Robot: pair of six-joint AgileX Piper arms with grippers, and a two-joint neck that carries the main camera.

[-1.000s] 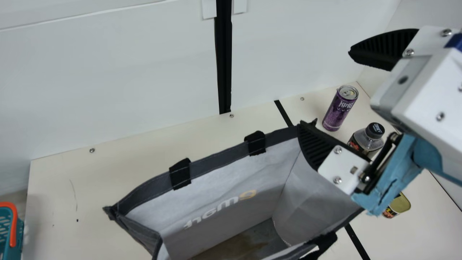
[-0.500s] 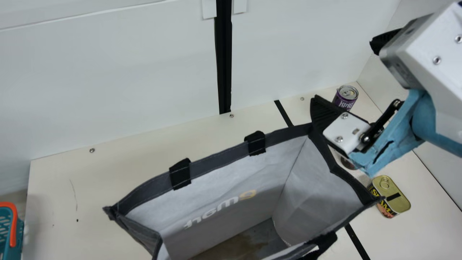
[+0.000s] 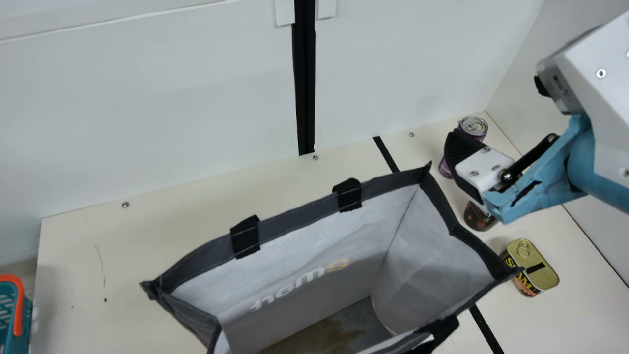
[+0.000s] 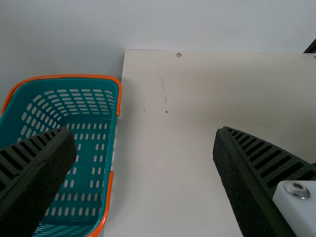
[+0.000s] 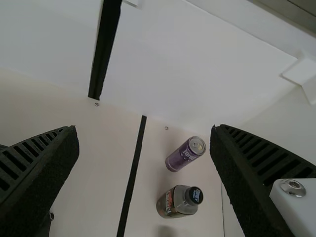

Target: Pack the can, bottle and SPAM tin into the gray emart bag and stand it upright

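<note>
My right gripper (image 3: 493, 108) is open above the can and bottle in the main view; in the right wrist view this gripper (image 5: 143, 131) holds nothing. The purple can (image 3: 445, 168) is partly behind one finger, and the bottle (image 3: 477, 219) is mostly hidden below it. Both the can (image 5: 181, 156) and the bottle (image 5: 173, 202) stand upright in the right wrist view. The yellow SPAM tin (image 3: 540, 275) lies beside the bag's right side. Upright, with its mouth spread wide, stands the gray bag (image 3: 314, 226). My left gripper (image 4: 143, 132) is open and empty.
A teal basket (image 3: 7, 309) with orange handles is at the table's left end; the left wrist view shows this basket (image 4: 94, 143) beside the table edge. White walls (image 3: 147, 98) rise behind and at the right. Bare table (image 3: 98, 255) lies left of the bag.
My right gripper has moved off the bag's right rim, toward the right, uncovering the SPAM tin. That side of the bag has shifted outward. The finger now covers part of the can.
</note>
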